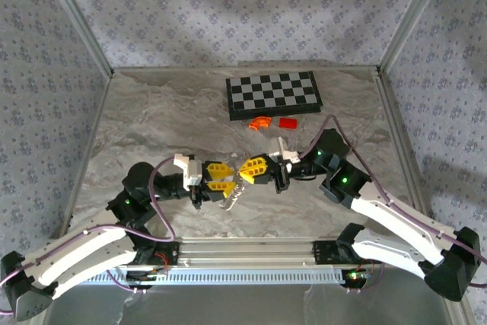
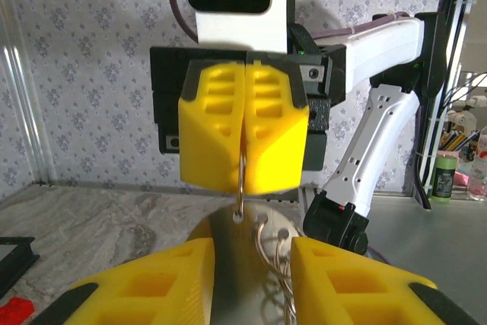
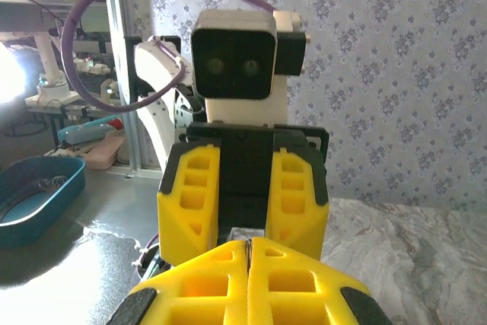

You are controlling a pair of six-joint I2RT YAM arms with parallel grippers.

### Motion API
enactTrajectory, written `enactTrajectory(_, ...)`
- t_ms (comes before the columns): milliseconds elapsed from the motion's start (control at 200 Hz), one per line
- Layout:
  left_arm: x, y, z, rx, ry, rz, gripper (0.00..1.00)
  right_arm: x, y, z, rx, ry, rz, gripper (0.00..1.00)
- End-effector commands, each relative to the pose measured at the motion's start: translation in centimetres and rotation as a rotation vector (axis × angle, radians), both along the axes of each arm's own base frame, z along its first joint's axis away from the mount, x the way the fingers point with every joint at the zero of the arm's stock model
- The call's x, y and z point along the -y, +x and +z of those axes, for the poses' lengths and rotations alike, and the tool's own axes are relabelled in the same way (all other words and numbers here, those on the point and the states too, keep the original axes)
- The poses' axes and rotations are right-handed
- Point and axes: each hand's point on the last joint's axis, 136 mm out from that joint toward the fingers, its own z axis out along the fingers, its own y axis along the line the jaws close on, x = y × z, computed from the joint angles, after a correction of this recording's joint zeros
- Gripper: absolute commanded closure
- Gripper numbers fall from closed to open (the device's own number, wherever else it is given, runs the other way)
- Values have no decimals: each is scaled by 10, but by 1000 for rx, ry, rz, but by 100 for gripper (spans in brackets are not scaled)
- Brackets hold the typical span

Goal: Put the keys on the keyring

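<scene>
Right end effector clamps keyring | left end effector apart | keys blurred, perhaps between

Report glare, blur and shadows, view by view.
Top external: soft even light, faint shadows on the backdrop, keyring too small to resolve. Left wrist: near yellow fingers soft-focused. Right wrist: blown-out glare at far left, bright sheen on the metal surface.

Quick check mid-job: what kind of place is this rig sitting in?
Likely a lab data-collection booth: patterned cloth walls on aluminium posts fence in a marble-look table, with a cluttered desk beyond.
</scene>
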Motion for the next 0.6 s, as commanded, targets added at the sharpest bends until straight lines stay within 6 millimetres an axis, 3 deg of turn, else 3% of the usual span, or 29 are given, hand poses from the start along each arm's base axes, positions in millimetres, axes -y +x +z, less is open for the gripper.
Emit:
enactTrajectory(0,-5,-7,32,81,-72,-2,70,3,-5,8,61,37,-1,100)
enactTrajectory(595,2,-5,30,96,-35,-4,79,3,-13,7,78,43,26,100)
